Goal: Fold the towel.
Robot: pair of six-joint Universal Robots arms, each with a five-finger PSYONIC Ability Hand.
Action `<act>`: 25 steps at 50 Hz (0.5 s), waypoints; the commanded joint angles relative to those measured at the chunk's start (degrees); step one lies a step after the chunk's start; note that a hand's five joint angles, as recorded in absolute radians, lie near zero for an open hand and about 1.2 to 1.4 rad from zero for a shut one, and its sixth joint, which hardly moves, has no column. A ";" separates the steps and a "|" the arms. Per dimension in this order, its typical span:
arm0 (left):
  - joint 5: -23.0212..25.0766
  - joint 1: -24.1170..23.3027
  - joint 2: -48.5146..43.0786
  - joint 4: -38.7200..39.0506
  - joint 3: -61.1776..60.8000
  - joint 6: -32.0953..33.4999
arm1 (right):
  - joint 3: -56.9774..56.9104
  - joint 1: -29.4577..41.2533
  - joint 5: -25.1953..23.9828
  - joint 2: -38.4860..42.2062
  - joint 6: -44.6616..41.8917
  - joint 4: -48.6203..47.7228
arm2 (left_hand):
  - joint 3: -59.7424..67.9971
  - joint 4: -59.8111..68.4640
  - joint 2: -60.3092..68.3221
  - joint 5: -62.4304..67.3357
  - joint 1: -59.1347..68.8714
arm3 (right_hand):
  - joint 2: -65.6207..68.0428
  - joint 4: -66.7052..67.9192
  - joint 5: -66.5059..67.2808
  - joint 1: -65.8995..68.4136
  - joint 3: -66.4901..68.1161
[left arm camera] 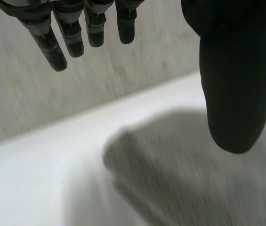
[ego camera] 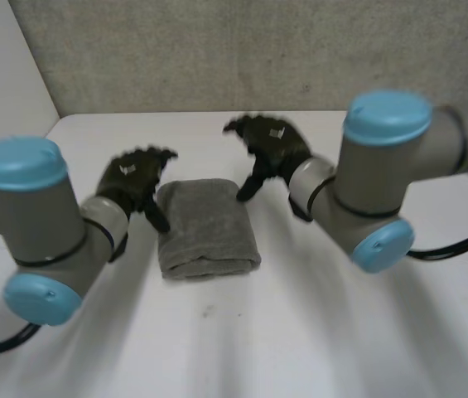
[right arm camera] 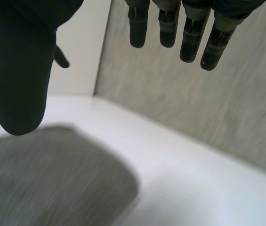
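In the head view the folded grey towel [ego camera: 207, 228] lies mid-way across the white surface [ego camera: 300, 332], with the left hand [ego camera: 132, 181] just beside its left edge and the right hand [ego camera: 273, 149] near its far right corner. The left wrist view shows that hand's fingers [left arm camera: 52, 52] straight and released, holding nothing, the towel below them. The right wrist view shows much the same: fingers [right arm camera: 189, 42] extended and empty, above the towel's edge.
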 commanded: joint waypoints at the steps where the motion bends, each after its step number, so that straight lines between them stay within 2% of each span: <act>1: -0.08 0.04 11.83 -3.07 6.38 0.15 | 2.62 -2.43 7.98 -11.75 -5.96 -1.68 | 0.84 0.79 0.76 -1.24 0.49 | -2.83 -3.25 -2.65 -1.88 -2.29; 7: -0.08 1.97 16.84 -9.83 11.75 -0.03 | 8.94 -6.48 11.34 -18.70 -14.14 -2.65 | 0.84 0.79 0.76 -1.24 0.49 | -2.83 -3.25 -2.65 -1.88 -2.29; 12: 0.10 3.64 18.35 -13.35 11.94 -0.38 | 14.39 -8.94 10.99 -22.22 -14.68 -3.09 | 0.51 0.46 0.42 -1.58 0.16 | -2.83 -3.25 -2.65 -1.88 -2.29; 25: 0.10 3.83 17.91 -10.29 8.07 -0.64 | 23.98 -11.32 10.38 -24.78 -14.50 -7.92 | 0.51 0.46 0.42 -1.58 0.16 | -2.83 -3.25 -2.65 -1.88 -2.29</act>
